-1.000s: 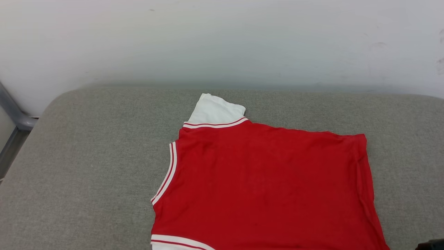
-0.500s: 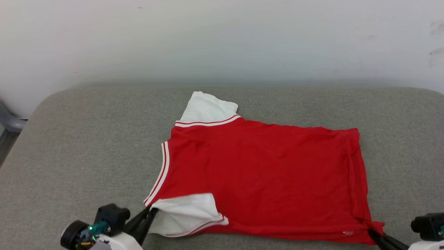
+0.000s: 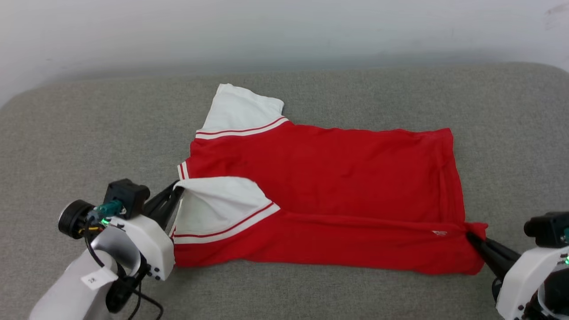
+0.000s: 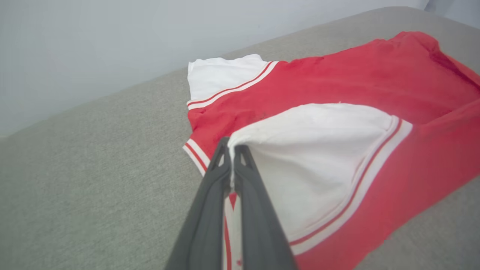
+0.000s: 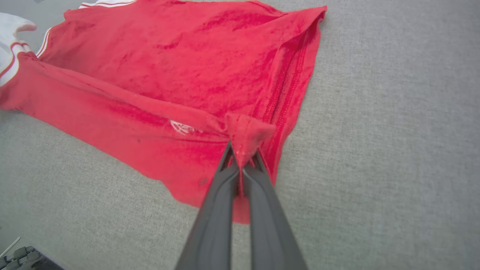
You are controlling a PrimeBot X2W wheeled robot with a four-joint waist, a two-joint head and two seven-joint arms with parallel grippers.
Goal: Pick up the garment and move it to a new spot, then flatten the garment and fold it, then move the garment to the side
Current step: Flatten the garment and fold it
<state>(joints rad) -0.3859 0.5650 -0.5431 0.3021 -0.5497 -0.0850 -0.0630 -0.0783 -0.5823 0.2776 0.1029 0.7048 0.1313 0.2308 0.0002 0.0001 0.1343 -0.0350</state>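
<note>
The garment (image 3: 329, 178), a red shirt with white striped sleeves, lies on the grey cushion (image 3: 89, 133), its near edge folded up over the body. My left gripper (image 3: 178, 190) is shut on the near white sleeve (image 4: 315, 150), pinched at the sleeve's corner (image 4: 231, 144). My right gripper (image 3: 470, 236) is shut on the red hem corner (image 5: 245, 135) at the garment's right end. The far white sleeve (image 3: 242, 109) lies flat. A small white logo shows near my right gripper.
A pale wall (image 3: 284, 31) rises right behind the cushion's far edge. Bare grey cushion (image 5: 393, 112) stretches on both sides of the garment and in front of it.
The head camera tilted down, bringing both arms into view. Both grippers carried the garment's near edge away from me, so the fold over the body has grown wider.
</note>
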